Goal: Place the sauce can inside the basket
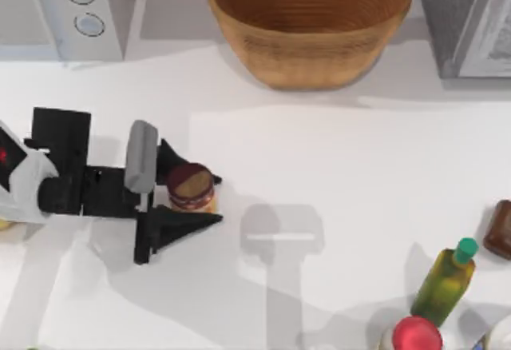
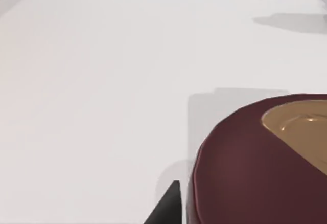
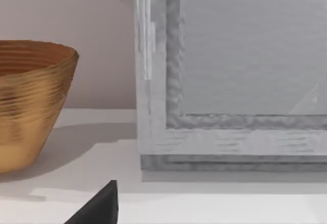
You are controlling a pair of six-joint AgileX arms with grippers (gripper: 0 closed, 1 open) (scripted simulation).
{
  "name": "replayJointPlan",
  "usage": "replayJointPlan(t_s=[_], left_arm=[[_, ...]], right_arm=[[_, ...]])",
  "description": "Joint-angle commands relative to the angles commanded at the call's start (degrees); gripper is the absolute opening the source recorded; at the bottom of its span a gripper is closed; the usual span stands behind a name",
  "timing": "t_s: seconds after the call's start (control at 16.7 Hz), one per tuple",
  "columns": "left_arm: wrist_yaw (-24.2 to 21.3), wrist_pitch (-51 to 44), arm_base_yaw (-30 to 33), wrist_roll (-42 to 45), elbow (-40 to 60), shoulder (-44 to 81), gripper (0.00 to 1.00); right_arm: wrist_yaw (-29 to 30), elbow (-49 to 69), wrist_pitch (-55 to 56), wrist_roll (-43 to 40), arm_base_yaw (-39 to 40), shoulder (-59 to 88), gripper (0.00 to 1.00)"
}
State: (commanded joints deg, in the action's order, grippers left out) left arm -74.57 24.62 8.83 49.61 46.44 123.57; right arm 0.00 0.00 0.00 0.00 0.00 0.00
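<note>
Your left gripper [image 1: 196, 200] sits at about nine o'clock on the table, its two black fingers spread to either side of the sauce can [image 1: 192, 188]; the can stands upright between them, and you can't tell from the top view whether the pads are pressing on it yet or merely close, so treat the grasp as unconfirmed. Close squarely across the can's middle, low enough to catch the label band and not the rim, then lift straight up before swinging toward the basket [image 1: 310, 22] at twelve o'clock, well apart from the can. Clear the basket's tall flared wall fully before lowering. The can is a small squat cylinder with a smooth dark maroon top [image 2: 255, 168] and a tan sheen, likely slick metal, so a firm centred pinch matters. The basket is round woven wicker, ribbed in rings inside, wide and forgiving as a target. Your right arm is parked; whether its fingers are open can't be told.
</note>
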Motion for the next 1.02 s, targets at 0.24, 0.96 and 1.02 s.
replayJointPlan(t_s=[0.24,0.96,1.02], left_arm=[[-3.82,-22.88,-5.20,14.64,-1.13,-6.75,0.00],[-3.97,-66.29,-16.86,45.05,-4.03,-28.38,0.00],[-3.97,-66.29,-16.86,45.05,-4.03,-28.38,0.00]], right_arm=[[0.00,0.00,0.00,0.00,0.00,0.00,1.00],[0.00,0.00,0.00,0.00,0.00,0.00,1.00],[0.00,0.00,0.00,0.00,0.00,0.00,1.00]])
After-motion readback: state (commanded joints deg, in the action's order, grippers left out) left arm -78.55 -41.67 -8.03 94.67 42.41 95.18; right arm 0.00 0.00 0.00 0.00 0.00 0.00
